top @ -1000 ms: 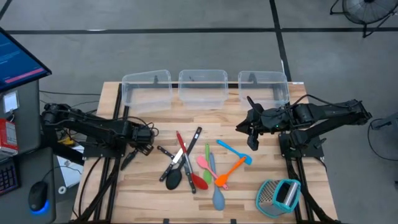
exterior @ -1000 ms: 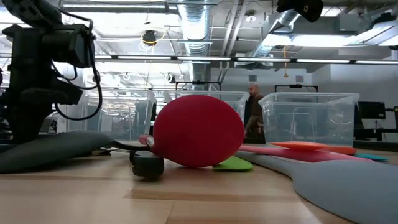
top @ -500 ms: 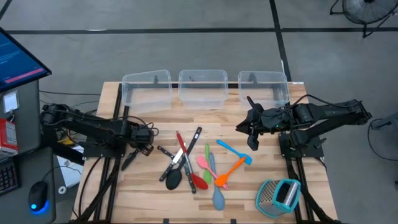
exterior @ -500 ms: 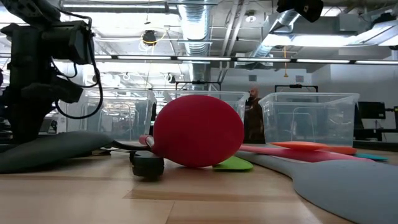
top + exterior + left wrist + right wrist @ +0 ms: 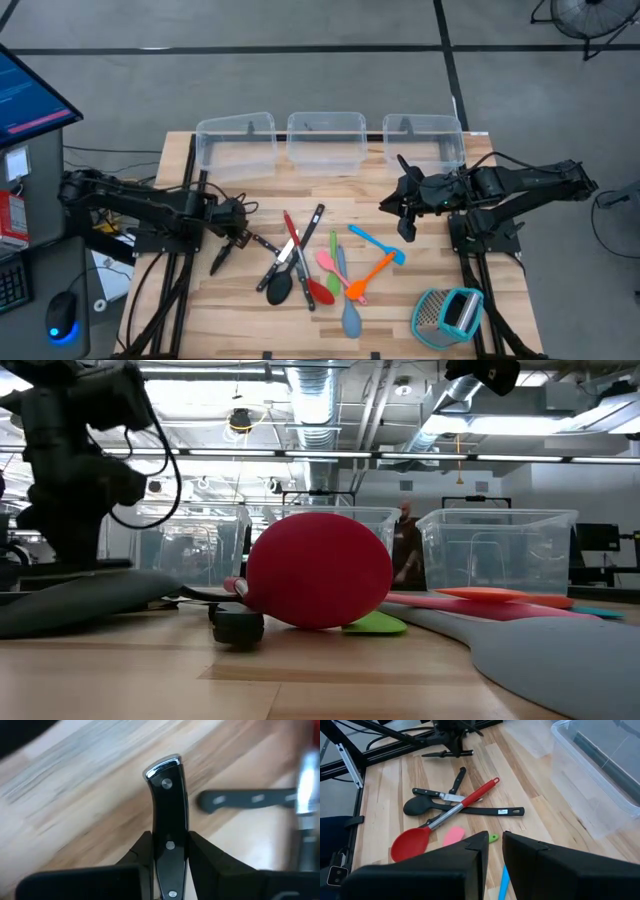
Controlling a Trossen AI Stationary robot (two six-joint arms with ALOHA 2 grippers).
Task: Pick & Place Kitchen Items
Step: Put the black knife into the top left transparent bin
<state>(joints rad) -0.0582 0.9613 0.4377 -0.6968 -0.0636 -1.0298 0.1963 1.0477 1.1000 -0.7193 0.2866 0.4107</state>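
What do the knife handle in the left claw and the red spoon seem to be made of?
Knife handle: glossy black plastic or resin, by its sheen, with metal rivets and a bright steel end cap. Red spoon: matte red bowl, probably silicone; its shaft glints like steel, ending in a red grip.

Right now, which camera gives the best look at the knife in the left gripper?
Left wrist view: the knife sits mid-frame, its black riveted handle clamped between the left gripper fingers. The high view shows it small, by the table's left edge. The right wrist view shows it far off. The low view shows it as a dark strip at the left edge.

three clear bins (image 5: 325, 142), teal grater (image 5: 449, 314), table (image 5: 420, 265).
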